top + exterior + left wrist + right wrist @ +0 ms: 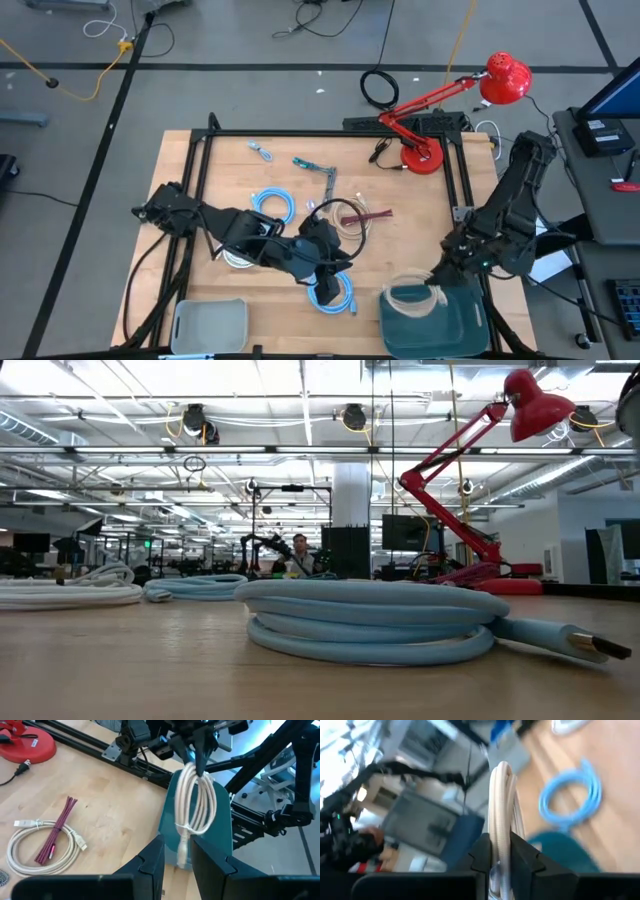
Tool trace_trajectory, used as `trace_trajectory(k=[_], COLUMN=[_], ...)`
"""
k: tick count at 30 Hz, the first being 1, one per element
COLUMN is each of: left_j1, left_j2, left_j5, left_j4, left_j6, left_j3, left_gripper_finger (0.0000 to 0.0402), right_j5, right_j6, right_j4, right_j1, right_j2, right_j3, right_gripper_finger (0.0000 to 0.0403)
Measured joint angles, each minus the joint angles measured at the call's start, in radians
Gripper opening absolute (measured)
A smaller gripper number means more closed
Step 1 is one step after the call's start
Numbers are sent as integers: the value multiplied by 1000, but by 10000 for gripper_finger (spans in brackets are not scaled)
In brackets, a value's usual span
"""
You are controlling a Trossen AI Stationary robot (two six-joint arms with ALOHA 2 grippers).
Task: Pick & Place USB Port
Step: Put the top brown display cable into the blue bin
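Right wrist view: your right gripper (501,851) had its jaws clamped on the white cable coil (501,805) above the teal bin (432,322); left gripper's (176,862) jaws stood apart.

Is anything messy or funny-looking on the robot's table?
Nothing looks broken or spilled. The coiled white cable dangles in the air, pinched by the right gripper above the teal bin, so it is being carried, not dropped. Other coiled cables, like the light blue one, lie scattered loose on the wooden table.
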Motion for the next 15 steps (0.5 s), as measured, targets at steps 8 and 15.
trace_trajectory(k=[8, 15], left_j1=[14, -8], left_j2=[0, 0], left_j5=[13, 13], left_j4=[1, -13], left_j6=[-8, -38], left_j3=[0, -3], left_gripper_finger=[92, 92], right_j5=[-120, -82], right_j6=[-18, 126], right_j4=[37, -208], right_j1=[78, 199], right_j2=[24, 138], right_j3=[0, 65], right_gripper_finger=[30, 30])
